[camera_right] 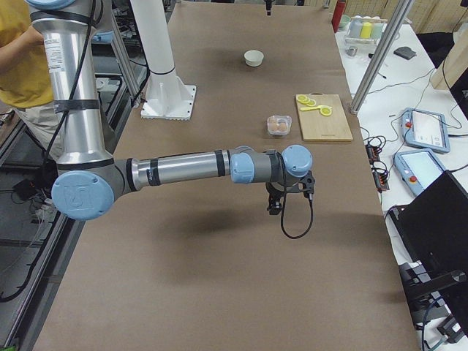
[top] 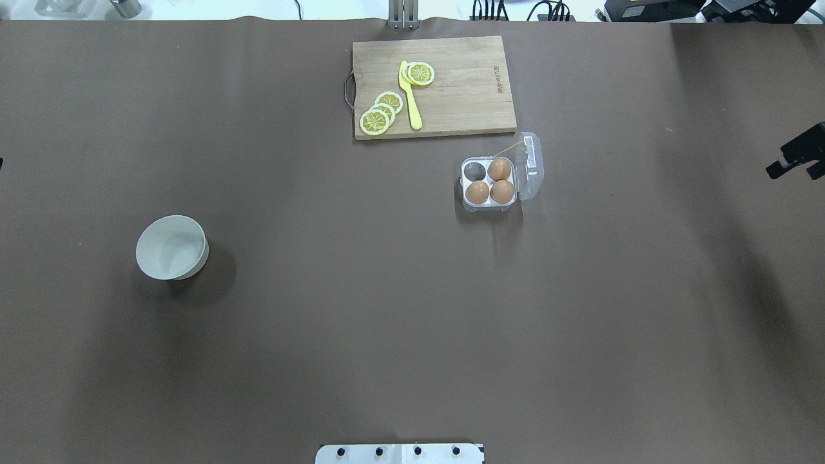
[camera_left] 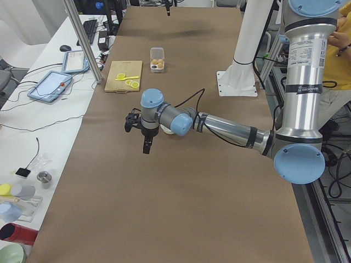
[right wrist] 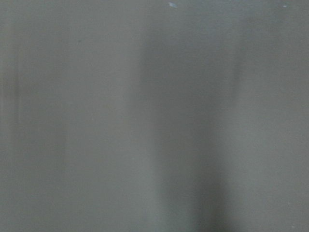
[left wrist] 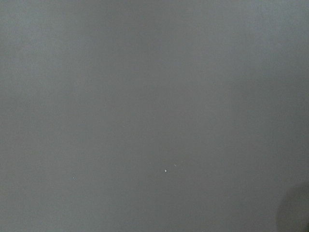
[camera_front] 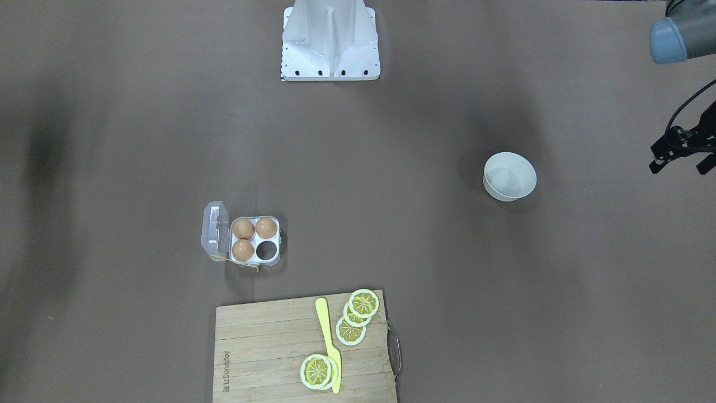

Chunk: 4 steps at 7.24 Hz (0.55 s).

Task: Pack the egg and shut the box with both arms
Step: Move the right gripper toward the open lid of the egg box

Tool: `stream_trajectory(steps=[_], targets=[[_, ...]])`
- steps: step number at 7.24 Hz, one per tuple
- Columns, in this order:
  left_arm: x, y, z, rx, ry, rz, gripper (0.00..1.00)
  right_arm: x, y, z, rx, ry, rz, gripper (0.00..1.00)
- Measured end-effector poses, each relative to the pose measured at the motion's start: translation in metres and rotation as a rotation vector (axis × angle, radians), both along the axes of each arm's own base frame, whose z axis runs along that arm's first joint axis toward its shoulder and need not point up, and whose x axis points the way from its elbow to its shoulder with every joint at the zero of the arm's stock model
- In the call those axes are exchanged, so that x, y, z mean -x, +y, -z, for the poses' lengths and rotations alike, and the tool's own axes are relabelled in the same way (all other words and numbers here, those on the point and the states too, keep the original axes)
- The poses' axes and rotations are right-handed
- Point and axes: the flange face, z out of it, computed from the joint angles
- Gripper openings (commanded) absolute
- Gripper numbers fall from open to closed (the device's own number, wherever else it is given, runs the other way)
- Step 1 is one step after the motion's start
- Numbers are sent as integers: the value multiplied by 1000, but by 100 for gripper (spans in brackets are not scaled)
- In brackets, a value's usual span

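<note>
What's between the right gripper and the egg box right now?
Nothing visible. In the overhead view only bare table lies between the right gripper and the box. The box's open lid hangs off the side facing the gripper; the cutting board sits beyond the box, off that line.

- The front-facing view looks steeply down from across the bench point(camera_front: 112, 140), with the base plate point(camera_front: 330, 56) at its top edge.
- The overhead view looks forward and down from behind the robot, base plate at its bottom edge.
- These two share the box point(camera_front: 254, 239), bowl point(camera_front: 509, 176) and cutting board point(camera_front: 268, 352), turned end for end.
- The side views look along the bench from opposite ends, the left arm point(camera_left: 219, 126) near in one, the right arm point(camera_right: 183, 170) in the other.
- Both wrist views sit close over bench surface.
</note>
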Motion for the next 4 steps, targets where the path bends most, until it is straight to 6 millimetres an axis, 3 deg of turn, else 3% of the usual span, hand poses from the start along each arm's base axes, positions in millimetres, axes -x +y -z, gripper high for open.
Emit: stream_trajectory(steps=[4], targets=[[1, 3, 3, -2, 2, 0, 97, 107, -33, 86, -7, -12, 72, 61]])
